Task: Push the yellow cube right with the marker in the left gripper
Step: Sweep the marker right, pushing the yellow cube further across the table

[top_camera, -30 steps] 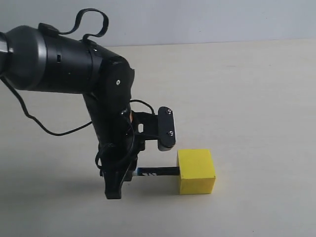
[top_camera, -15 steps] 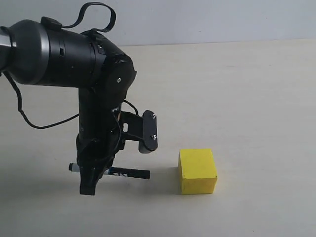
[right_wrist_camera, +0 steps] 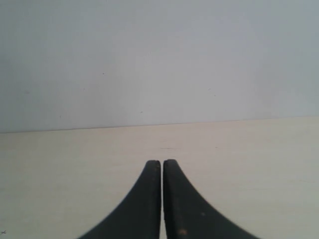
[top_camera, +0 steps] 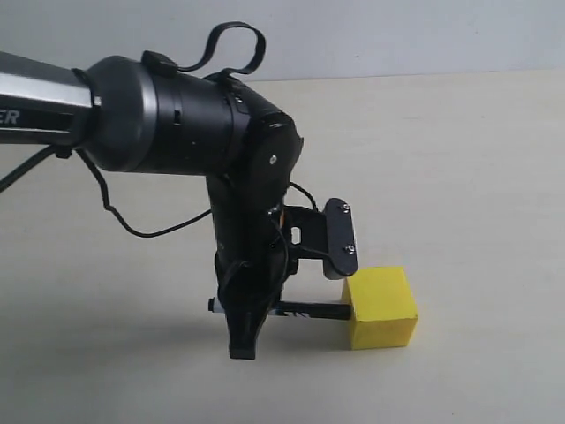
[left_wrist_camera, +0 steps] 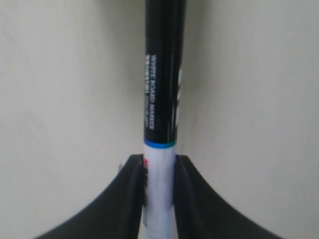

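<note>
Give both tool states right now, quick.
Left tool: closed on the marker.
Right tool: closed, holding nothing.

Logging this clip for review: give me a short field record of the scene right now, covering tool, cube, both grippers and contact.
left gripper: shut on the marker, low near the table
marker: held level, black end pointing at the yellow cube
yellow cube: on the table, right of the marker
contact: marker end appears to touch the cube's left face
right gripper: shut, holding nothing
</note>
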Robot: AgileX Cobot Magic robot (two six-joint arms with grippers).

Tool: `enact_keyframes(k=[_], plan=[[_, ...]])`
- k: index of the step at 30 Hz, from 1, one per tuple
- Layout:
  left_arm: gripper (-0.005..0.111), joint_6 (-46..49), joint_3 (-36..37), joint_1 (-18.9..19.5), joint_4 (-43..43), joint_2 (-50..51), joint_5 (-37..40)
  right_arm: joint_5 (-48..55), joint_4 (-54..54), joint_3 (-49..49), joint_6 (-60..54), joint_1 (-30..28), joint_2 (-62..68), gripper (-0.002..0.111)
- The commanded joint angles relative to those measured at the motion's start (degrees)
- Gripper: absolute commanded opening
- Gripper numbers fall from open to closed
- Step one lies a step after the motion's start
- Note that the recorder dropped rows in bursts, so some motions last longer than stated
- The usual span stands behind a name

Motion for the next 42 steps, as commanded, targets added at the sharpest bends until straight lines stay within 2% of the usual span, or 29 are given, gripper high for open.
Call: enact_keyframes(k=[1,6,11,16,21,27,32,38,42], plan=[[0.000,0.3,-2.6,-0.8,0.0,0.9,3.6,-0.5,-0.3,0.3,-0.5,-0.2,-0.3,0.002],[0.000,-1.3,-2.7,2.0,0.9,0.6,7.4,-0.5,-0.3,0.3,-0.5,-0.2,-0.3,0.002],[0.000,-3.8,-2.7,4.3,0.9,0.6,7.0,-0.5,-0.3,0.3,-0.5,-0.2,-0.3,0.002],[0.000,-3.6,-2.7,3.2,0.9,1.0,3.3,-0.5,-0.3,0.3,-0.5,-0.2,-0.3,0.002],[0.000,-2.4,-3.5,0.1,0.7,2.9,-2.3,-0.5,-0.3,0.3,-0.5,-0.2,-0.3,0.002],[0.000,-2.3,-8.0,-3.8,0.9,4.8,-0.8,-0.5,-0.3,0.3,-0.5,-0.2,-0.3,0.002],[0.000,-2.5,-9.1,-2.8,1.7,4.8,3.1,-0.5,-0.3,0.3,-0.5,-0.2,-0.3,0.002],[0.000,-5.4,-9.1,0.5,2.5,4.8,7.3,-0.5,-0.3,0.3,-0.5,-0.2,-0.3,0.002],[0.000,-5.4,-9.1,0.7,2.5,4.8,6.7,-0.5,-0.3,0.3,-0.5,-0.2,-0.3,0.002]])
